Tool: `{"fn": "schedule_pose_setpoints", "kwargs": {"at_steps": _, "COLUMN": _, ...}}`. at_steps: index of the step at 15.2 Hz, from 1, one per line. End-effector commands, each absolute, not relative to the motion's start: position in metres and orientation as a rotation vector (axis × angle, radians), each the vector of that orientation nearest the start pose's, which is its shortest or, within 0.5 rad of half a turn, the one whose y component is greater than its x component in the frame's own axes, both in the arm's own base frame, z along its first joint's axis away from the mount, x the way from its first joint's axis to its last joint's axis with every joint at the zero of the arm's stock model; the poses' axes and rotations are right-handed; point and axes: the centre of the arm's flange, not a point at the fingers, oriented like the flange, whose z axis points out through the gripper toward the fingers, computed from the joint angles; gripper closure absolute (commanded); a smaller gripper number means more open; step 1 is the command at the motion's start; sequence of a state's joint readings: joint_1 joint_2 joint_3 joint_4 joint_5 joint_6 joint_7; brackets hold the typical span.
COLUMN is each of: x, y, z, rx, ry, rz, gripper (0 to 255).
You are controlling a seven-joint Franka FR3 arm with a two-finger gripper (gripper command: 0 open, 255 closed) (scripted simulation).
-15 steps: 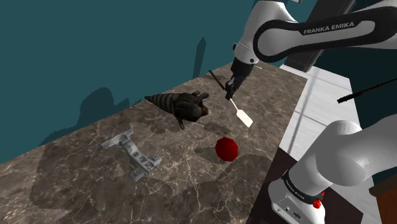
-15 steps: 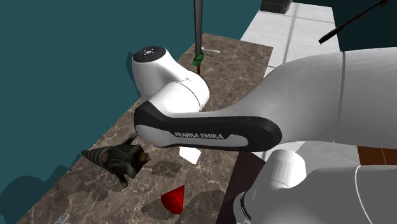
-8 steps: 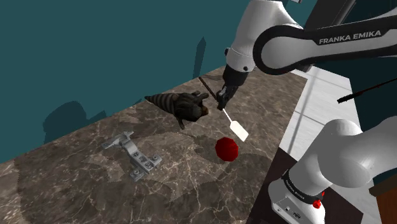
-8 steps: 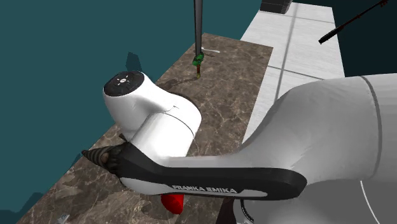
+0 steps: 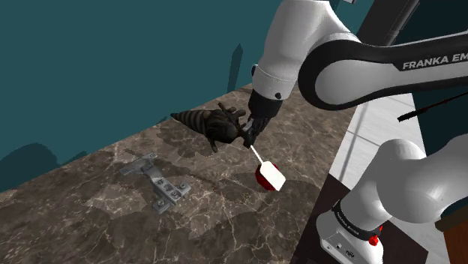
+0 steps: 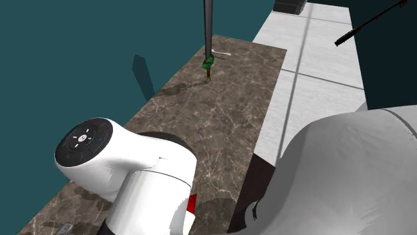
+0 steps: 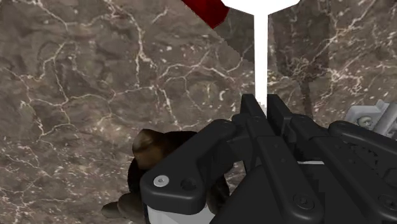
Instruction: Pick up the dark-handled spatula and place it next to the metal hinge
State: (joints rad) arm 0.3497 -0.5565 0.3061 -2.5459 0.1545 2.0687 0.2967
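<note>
My gripper [image 5: 250, 135] is shut on the spatula [image 5: 267, 171] and holds it above the marble counter. The spatula's white blade hangs low, in front of a red object [image 5: 260, 178]. Its dark handle points up towards the dark striped thing and is hard to make out against it. The wrist view has the fingers of the gripper [image 7: 261, 102] clasping the spatula's white shaft [image 7: 259, 57], blade away from the hand. The grey metal hinge [image 5: 158, 184] lies flat on the counter, well to the shoulder view's left of the gripper. An end of the hinge [image 7: 376, 118] peeks past the hand.
A dark striped, cone-shaped object [image 5: 210, 124] lies just behind the gripper. The red object [image 6: 192, 203] sits near the counter's front edge [image 5: 319, 191]. A dark pole with a green fitting [image 6: 208, 63] stands at the counter's far end. Bare marble lies around the hinge.
The arm has swung to the shoulder view's left and lower, carrying the spatula from the far end of the counter; the blade now hangs in front of the red object.
</note>
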Motion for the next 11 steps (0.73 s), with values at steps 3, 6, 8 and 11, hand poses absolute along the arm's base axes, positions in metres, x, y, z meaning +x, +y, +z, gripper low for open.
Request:
{"fn": "schedule_pose_setpoints", "kwargs": {"at_steps": 3, "x": 0.277, "y": 0.293, "z": 0.454, "rx": -3.107, "ry": -0.388, "rz": -0.103, "gripper": 255}}
{"fn": "schedule_pose_setpoints", "kwargs": {"at_steps": 6, "x": 0.261, "y": 0.329, "z": 0.454, "rx": -3.107, "ry": -0.388, "rz": -0.103, "gripper": 255}}
{"fn": "schedule_pose_setpoints", "kwargs": {"at_steps": 8, "x": 0.250, "y": 0.353, "z": 0.454, "rx": -3.107, "ry": -0.388, "rz": -0.103, "gripper": 255}}
{"fn": "schedule_pose_setpoints", "kwargs": {"at_steps": 11, "x": 0.233, "y": 0.389, "z": 0.454, "rx": -3.107, "ry": -0.388, "rz": -0.103, "gripper": 255}}
